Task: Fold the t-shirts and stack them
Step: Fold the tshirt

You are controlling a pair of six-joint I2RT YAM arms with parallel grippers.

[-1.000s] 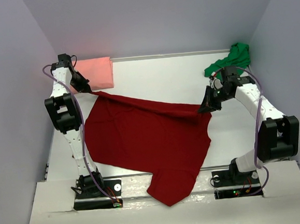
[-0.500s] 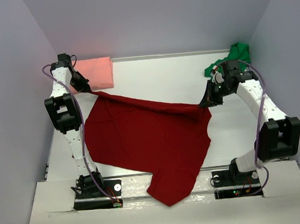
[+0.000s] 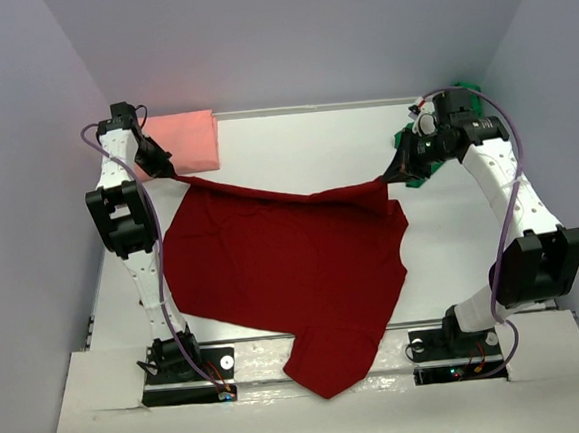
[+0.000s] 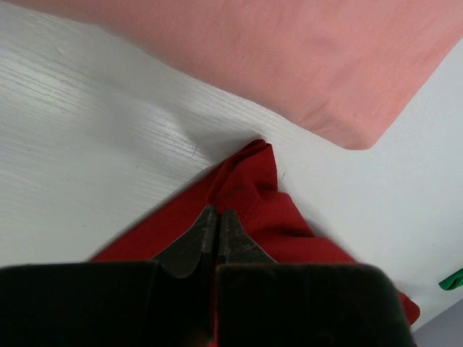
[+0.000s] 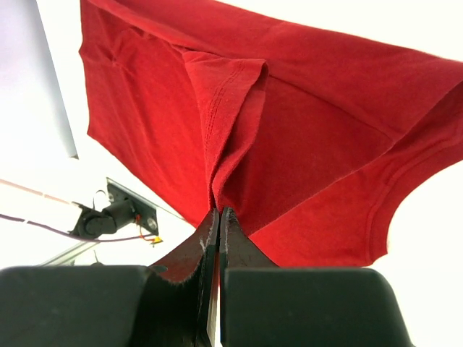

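Dark red t-shirt (image 3: 283, 267): we see it spread on the white bench (image 3: 304, 145), with its near part hanging past the front edge and its far edge stretched between both arms.
Left end effector (image 4: 217, 224): we see it pinched shut on the shirt's far-left corner.
Right end effector (image 5: 218, 220): we see it closed on bunched fabric at the far-right corner, raised off the bench.
Salmon pink t-shirt (image 3: 185, 139): folded, in the far-left corner.
Bright green t-shirt (image 3: 463, 88): crumpled, in the far-right corner, partly behind the right arm.
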